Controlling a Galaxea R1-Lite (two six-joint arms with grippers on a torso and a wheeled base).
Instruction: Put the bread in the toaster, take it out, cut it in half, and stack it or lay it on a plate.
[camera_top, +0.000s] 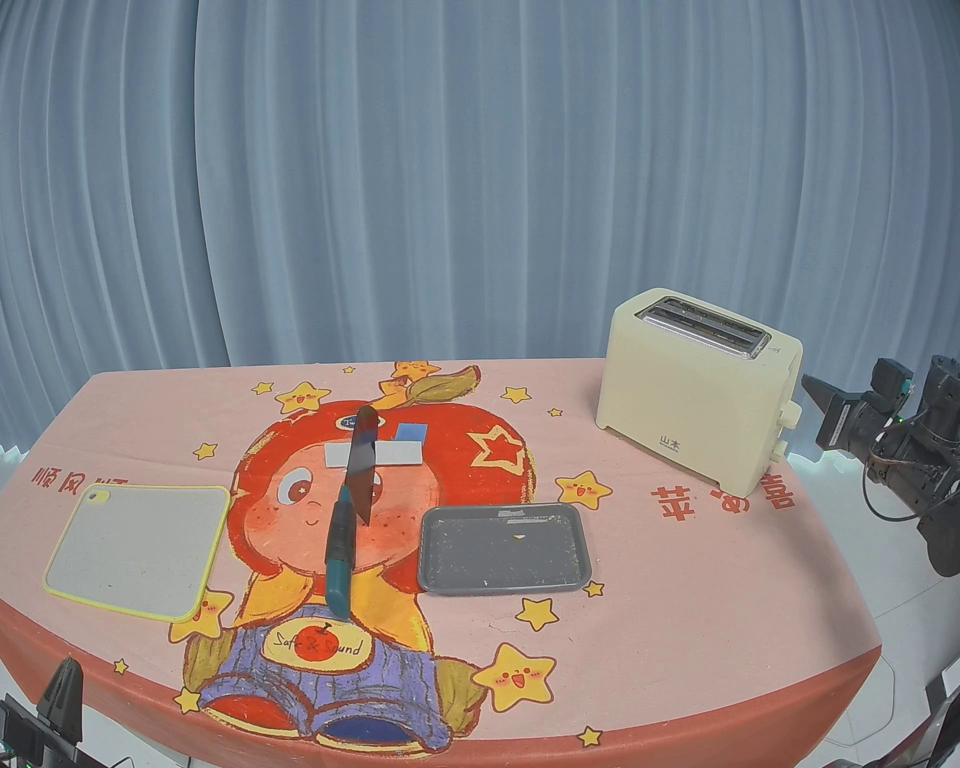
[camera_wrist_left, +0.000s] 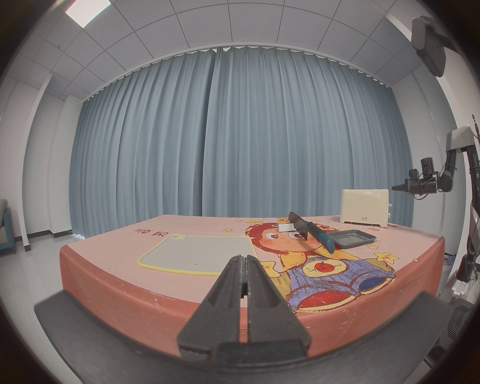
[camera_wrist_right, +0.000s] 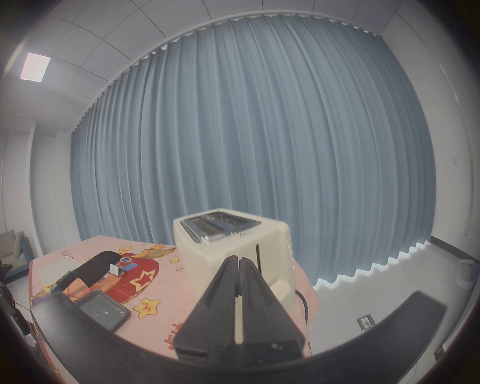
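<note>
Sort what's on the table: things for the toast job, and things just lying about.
For the job: toaster, knife, cutting board, grey tray as plate.
Lying about: white block under the knife blade, blue block beside it.

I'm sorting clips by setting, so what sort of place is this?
Probably a staged test room or lab rather than a home kitchen: a blue curtain closes off the whole back, the ceiling is office-style panels, and the toaster sits on a table with a cartoon cloth.

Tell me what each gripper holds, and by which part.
Nothing. The left gripper and right gripper are both shut and empty; the knife rests untouched.
</note>
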